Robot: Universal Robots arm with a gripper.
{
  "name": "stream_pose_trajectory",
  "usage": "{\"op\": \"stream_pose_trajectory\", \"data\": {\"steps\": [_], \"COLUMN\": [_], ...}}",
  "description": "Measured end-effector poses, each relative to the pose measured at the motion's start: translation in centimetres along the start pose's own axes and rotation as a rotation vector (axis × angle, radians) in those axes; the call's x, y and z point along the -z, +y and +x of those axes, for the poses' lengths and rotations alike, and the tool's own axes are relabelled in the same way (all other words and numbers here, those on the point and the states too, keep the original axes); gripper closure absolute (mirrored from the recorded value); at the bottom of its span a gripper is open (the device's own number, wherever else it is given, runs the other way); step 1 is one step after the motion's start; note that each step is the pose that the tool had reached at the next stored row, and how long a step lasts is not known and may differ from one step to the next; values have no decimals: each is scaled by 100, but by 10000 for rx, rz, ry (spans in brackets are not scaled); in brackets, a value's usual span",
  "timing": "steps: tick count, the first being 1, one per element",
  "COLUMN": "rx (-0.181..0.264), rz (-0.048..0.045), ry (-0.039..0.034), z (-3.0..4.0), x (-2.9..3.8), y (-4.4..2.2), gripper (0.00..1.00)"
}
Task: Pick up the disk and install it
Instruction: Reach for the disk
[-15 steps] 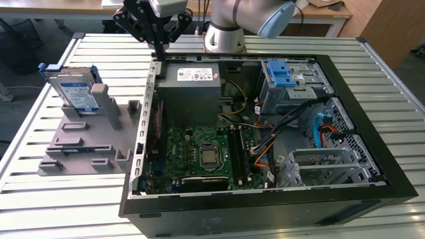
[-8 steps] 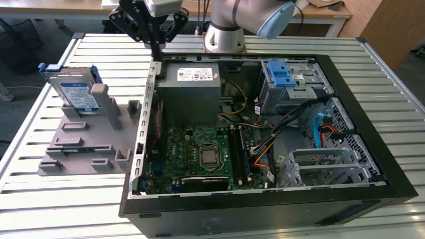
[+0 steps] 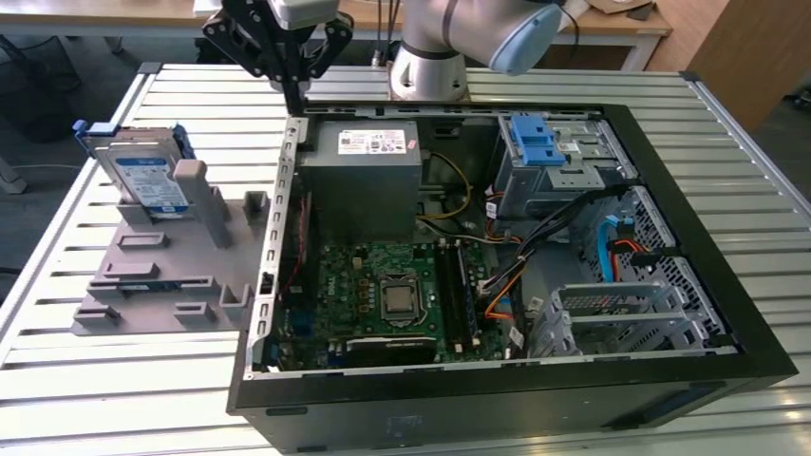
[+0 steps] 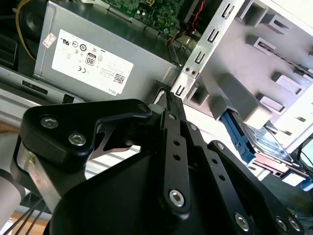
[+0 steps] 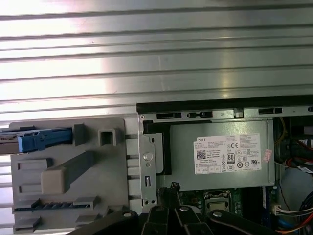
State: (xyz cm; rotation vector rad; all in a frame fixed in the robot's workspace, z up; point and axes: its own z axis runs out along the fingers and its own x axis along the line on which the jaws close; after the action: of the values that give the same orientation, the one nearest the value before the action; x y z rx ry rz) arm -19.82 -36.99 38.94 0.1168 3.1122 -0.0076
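Gripper (image 3: 294, 103): is being held over the case's rear edge, upper left of centre in the exterior view.
Fingers: are being held pressed together, with nothing between them.
Disk (image 3: 137, 176): is being propped upright on the grey fixture (image 3: 140, 285), left of frame, well apart from the gripper; its blue carrier is also being shown in the first wrist view (image 5: 41, 139).
Computer case (image 3: 507, 408): is lying open at mid-frame on the slatted table (image 3: 127, 399).
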Motion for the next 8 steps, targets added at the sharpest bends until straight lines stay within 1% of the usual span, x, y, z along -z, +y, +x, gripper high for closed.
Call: {"op": "stream_pose_trajectory", "data": {"steps": [4,8], "rx": [-1,-1], "rz": [0,1], "ry": [-1,1], "z": [47,77], "x": [-1,-1], "y": [16,24], "gripper": [89,89]}}
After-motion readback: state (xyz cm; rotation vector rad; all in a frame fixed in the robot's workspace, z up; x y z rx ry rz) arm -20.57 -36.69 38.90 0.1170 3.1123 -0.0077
